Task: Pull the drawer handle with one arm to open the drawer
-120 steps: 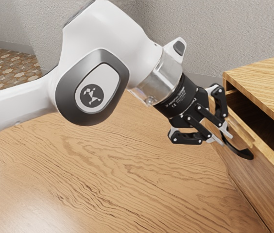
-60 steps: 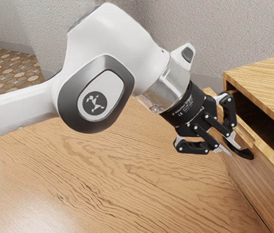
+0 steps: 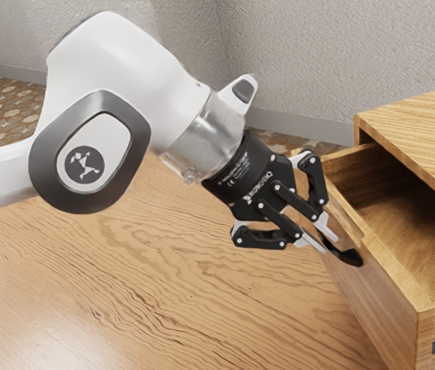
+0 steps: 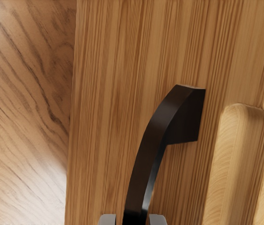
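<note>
Gripping confirmed: your gripper [image 3: 322,238] is clamped on the drawer handle [image 3: 347,257], one finger on each side of the black bar, gap down to about the bar's own thickness. In the exterior view the handle's lower end pokes out past the fingertips. Wrist view agrees: the drawer handle [image 4: 157,140] curves off the wooden front and runs down between the two silver finger pads [image 4: 107,219], which sit tight against it from both sides. Whether there's a hairline gap at either pad, can't tell. Drawer [image 3: 360,297] stands partly out of the cabinet [image 3: 422,127], front panel well clear of the cabinet face, and you can look down into its wooden inside. Handle is mounted on that front panel, near its top edge, facing the arm [image 3: 117,85]. Cabinet sits on the worktop [image 3: 140,293] at the side toward the exterior view's right, close to the worktop's wall-side edge. Arm comes in from the exterior view's left, wrist angled down toward the handle, hand above the worktop and apart from it. Grey wall [image 3: 341,54] behind; patterned floor tiles [image 3: 1,100] beyond the worktop's far edge, at the exterior view's upper left.
</note>
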You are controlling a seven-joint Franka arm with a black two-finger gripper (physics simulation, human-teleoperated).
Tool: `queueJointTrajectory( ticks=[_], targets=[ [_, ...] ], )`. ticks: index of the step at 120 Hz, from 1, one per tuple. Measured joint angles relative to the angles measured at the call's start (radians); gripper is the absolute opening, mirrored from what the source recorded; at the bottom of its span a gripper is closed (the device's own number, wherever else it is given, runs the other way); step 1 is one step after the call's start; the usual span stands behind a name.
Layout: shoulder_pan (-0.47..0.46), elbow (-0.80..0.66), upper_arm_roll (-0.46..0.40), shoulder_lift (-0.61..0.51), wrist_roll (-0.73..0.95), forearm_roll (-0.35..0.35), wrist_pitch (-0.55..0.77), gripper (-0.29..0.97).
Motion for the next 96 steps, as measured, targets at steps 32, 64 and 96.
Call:
queueJointTrajectory(
  ticks=[32, 64, 96],
  targets=[
    [0.046, -0.049, -0.04, -0.04, 0.0, 0.003, 0.0, -0.02],
    [0.149, -0.109, -0.125, -0.089, -0.001, 0.003, 0.0, -0.02],
    [0.298, -0.215, -0.256, -0.213, -0.002, 0.003, 0.0, -0.02]
  ],
)
